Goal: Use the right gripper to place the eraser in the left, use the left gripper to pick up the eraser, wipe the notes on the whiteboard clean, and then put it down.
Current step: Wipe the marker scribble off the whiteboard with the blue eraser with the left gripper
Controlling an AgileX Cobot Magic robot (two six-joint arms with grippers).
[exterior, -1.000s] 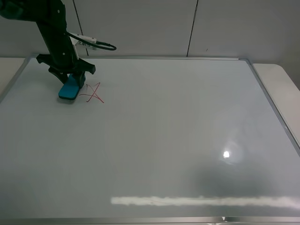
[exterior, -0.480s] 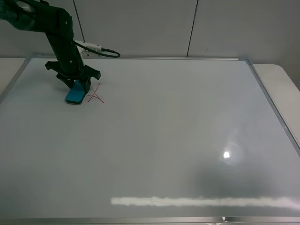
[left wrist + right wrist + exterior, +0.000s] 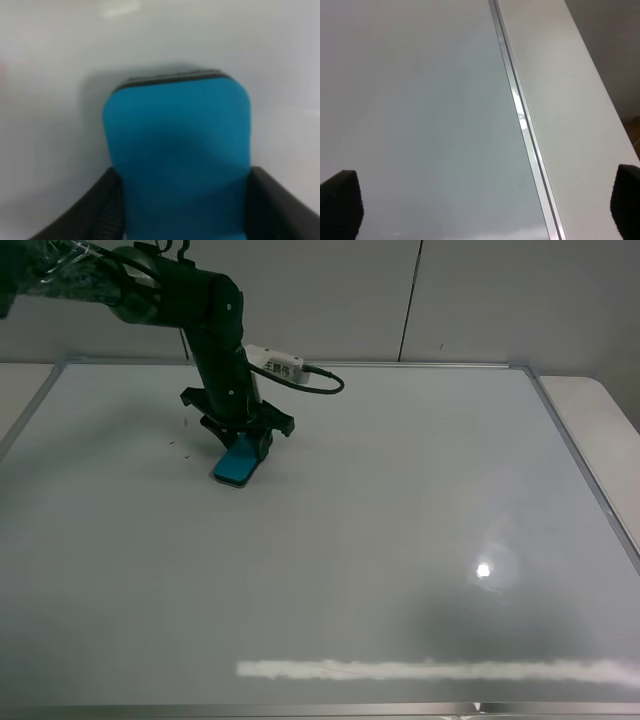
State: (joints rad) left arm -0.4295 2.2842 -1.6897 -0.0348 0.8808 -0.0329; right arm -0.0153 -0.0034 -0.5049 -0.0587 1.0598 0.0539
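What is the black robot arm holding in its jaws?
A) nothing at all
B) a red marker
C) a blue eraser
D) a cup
C: the left gripper has its jaws closed on the small teal-blue rounded eraser block, which sits on the glossy white whiteboard.

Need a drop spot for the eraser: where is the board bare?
The whiteboard is bare from the eraser across to its right frame, and along the near edge. Only the far left is busy, where the left pincer holds the eraser.
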